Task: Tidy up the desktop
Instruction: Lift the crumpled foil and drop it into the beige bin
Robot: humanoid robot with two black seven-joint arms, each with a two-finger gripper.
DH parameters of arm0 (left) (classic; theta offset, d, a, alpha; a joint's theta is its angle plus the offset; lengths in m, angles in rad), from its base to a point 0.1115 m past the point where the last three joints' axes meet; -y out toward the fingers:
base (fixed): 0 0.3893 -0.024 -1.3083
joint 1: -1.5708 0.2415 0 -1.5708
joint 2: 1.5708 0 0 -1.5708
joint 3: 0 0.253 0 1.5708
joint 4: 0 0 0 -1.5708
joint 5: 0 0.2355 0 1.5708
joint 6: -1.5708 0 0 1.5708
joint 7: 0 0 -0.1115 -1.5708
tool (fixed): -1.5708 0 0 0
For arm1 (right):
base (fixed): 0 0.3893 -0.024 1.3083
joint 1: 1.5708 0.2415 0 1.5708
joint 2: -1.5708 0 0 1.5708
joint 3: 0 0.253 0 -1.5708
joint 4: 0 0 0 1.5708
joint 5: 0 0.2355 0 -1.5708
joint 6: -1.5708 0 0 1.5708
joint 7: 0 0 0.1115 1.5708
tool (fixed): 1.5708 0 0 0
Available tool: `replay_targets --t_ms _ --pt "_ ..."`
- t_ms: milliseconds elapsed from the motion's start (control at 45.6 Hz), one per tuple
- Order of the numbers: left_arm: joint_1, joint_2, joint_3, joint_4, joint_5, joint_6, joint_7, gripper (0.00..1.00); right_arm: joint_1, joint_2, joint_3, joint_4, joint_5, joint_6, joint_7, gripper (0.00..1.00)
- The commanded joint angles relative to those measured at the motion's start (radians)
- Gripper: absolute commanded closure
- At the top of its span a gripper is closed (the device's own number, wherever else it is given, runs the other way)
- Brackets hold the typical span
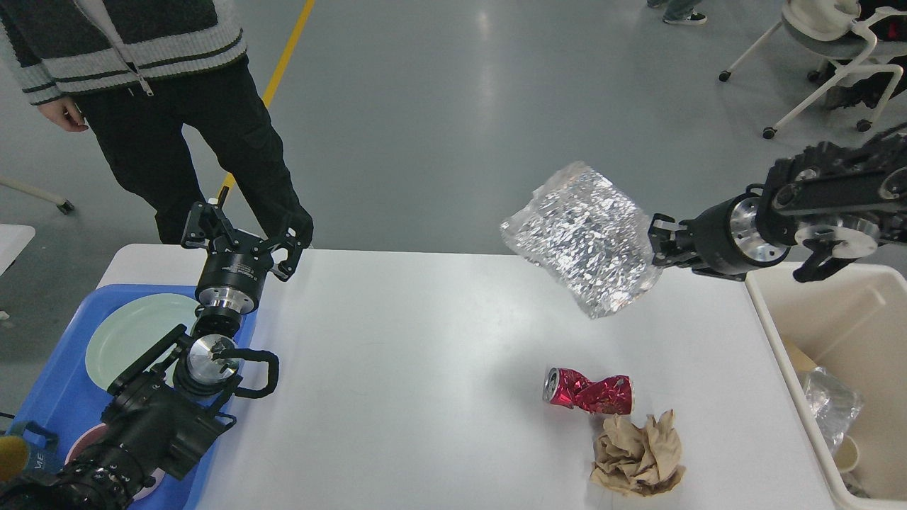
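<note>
The desktop (397,382) is a wide white tabletop. My right gripper (655,242) is shut on the edge of a crumpled silver foil bag (584,237) and holds it in the air above the table's far right part. A crushed red can (587,392) lies on the desktop at the right, with a crumpled brown paper wad (638,453) just in front of it. My left gripper (244,234) is open and empty above the table's far left edge, beside the blue tray (49,382).
The blue tray holds a pale green plate (131,340) and a red-rimmed dish. A beige bin (843,333) with some trash stands off the right end of the table. A person (163,106) stands behind the far left corner. Chairs stand at the far right.
</note>
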Motion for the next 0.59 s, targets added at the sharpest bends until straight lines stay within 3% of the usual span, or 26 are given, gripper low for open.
replay_targets --t_ms 0,153,351,438,570 --pt "0.000 0.000 0.000 -0.001 0.000 0.000 0.000 0.03 -0.210 -0.053 0.008 -0.262 0.005 -0.016 -0.006 1.00" --pt "0.000 0.000 0.000 -0.001 0.000 0.000 0.000 0.03 -0.535 -0.068 0.051 -0.630 0.083 -0.108 -0.027 1.00" --pt "0.000 0.000 0.000 -0.001 0.000 0.000 0.000 0.03 -0.922 -0.013 0.200 -1.102 0.294 -0.142 -0.132 1.00" --pt "0.000 0.000 0.000 -0.001 0.000 0.000 0.000 0.03 -1.020 0.039 0.261 -1.189 0.298 -0.183 -0.155 1.00" --pt "0.000 0.000 0.000 -0.001 0.000 0.000 0.000 0.03 -1.054 0.041 0.297 -1.192 0.297 -0.263 -0.167 1.00"
